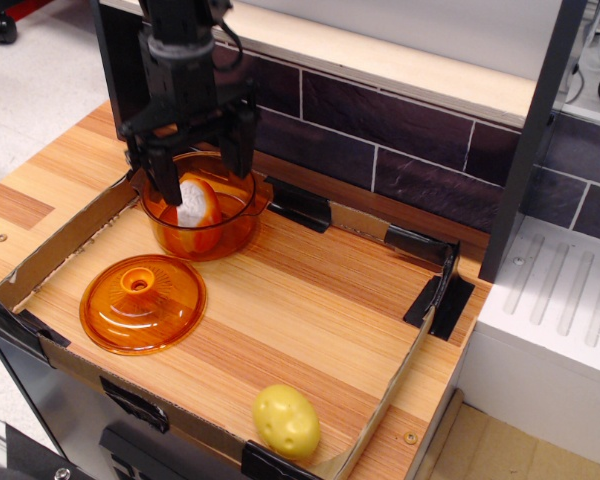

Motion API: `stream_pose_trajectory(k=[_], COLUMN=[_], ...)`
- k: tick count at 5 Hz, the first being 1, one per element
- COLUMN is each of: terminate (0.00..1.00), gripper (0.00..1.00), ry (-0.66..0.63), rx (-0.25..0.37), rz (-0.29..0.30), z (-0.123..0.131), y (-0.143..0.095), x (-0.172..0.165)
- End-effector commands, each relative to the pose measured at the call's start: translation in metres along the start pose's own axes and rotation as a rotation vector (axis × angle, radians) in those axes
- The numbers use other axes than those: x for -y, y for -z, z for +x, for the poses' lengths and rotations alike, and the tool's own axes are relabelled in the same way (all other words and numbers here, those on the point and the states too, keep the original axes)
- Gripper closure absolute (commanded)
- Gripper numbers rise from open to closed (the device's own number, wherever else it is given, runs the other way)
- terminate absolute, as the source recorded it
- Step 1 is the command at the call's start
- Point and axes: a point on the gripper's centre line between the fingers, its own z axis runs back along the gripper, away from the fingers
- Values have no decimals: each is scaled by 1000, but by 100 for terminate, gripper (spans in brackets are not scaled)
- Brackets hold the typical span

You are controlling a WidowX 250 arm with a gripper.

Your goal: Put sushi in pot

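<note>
Far left on the counter (pixel 310 310): orange lid (pixel 142 302), flat, just in front of the pot (pixel 200 215). Inside the pot, the sushi (pixel 194 203), ungripped. Above, pincer (pixel 198 165) spread wide, straddling the sushi. Further right, yellow potato (pixel 286 421) by the cardboard edge.

Orange lid (pixel 142 302) lies apart from yellow potato (pixel 286 421).
</note>
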Motion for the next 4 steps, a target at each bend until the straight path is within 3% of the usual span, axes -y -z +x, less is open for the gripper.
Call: stream_pose_trajectory(k=[1,3,4], terminate=[0,0,100], gripper=[0,0,0], ry=[68,118,118], rx=[13,-1,-1], rz=[-129,-143,-143], z=[1,-4,-4], y=[-62,-76,-76], x=[-2,-8,-8])
